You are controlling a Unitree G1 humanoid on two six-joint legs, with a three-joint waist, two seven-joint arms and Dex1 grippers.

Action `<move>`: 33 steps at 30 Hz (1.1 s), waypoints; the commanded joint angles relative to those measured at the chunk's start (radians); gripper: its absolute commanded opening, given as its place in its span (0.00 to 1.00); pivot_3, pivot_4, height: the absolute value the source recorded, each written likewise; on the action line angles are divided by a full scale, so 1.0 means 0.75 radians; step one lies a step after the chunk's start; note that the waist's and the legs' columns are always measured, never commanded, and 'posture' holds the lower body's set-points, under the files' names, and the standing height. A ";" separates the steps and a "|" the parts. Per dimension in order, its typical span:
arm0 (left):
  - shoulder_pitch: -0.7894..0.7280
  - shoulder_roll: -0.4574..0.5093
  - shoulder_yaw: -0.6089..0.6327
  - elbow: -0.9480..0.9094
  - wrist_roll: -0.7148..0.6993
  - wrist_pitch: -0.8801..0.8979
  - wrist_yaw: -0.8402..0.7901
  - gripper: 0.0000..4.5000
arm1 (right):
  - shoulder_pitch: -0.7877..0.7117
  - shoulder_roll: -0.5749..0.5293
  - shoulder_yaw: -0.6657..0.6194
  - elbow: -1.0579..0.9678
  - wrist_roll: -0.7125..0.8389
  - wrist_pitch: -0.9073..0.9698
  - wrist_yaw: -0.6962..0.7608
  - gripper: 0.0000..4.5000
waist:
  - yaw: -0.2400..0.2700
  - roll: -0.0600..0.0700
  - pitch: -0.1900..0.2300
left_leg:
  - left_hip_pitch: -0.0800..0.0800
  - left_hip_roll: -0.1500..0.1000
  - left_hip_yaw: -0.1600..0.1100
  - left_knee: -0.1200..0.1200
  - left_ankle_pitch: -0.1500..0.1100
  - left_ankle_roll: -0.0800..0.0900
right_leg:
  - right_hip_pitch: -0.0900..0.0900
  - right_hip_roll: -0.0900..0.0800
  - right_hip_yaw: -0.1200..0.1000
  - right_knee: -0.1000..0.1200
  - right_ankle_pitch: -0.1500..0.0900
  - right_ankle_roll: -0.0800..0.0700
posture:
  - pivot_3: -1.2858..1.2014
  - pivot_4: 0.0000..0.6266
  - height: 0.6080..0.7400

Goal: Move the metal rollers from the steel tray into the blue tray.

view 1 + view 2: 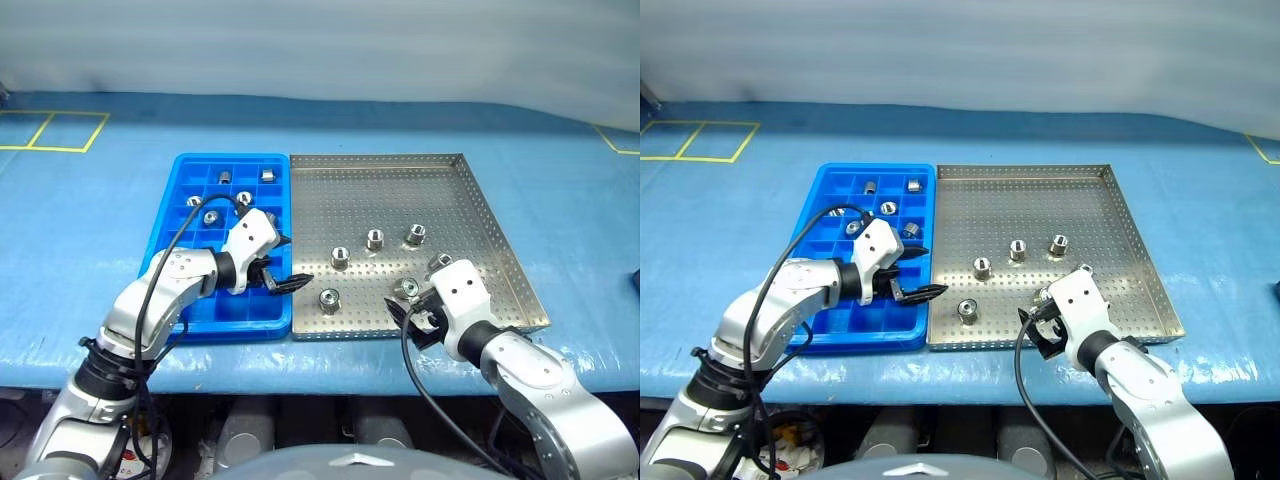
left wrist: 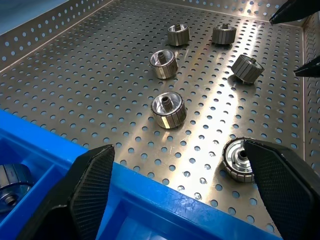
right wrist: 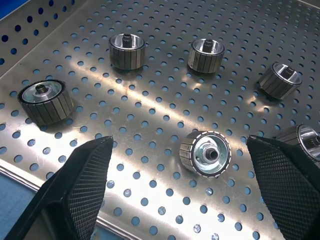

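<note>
no legible text or labels anywhere, seemingly

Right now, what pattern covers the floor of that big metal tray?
The steel tray is shiny silver, its floor dotted with rows of small round holes, clearest in the right wrist view.

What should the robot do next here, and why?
Probably move the left gripper onto an upright roller ahead of its open fingers on the steel tray and close. Both grippers look empty, and several rollers are not yet in the blue tray.
</note>
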 commanded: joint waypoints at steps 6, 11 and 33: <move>-0.323 -0.178 -0.082 0.162 0.008 0.141 0.074 1.00 | -0.005 0.035 0.026 -0.067 -0.015 -0.032 -0.077 1.00 | -0.001 -0.001 0.000 | 0.000 -0.005 -0.001 0.003 0.000 0.000 | 0.001 0.002 -0.001 0.001 0.000 0.000 | 0.52 0.24 1.00; -0.508 -0.291 -0.229 0.420 0.081 0.108 0.030 1.00 | 0.017 0.092 0.079 -0.072 -0.033 -0.061 -0.145 1.00 | -0.012 0.000 0.000 | -0.001 -0.006 -0.001 0.001 0.000 0.001 | 0.001 0.003 0.001 0.000 0.000 0.000 | 0.50 0.24 1.00; -0.637 -0.358 -0.424 0.932 0.468 -0.129 -0.070 0.51 | 0.123 0.198 0.171 -0.099 -0.092 -0.143 -0.293 1.00 | -0.085 0.000 0.000 | -0.001 -0.004 0.000 0.002 0.000 0.001 | -0.001 0.004 0.003 0.001 0.000 0.000 | 0.46 0.24 1.00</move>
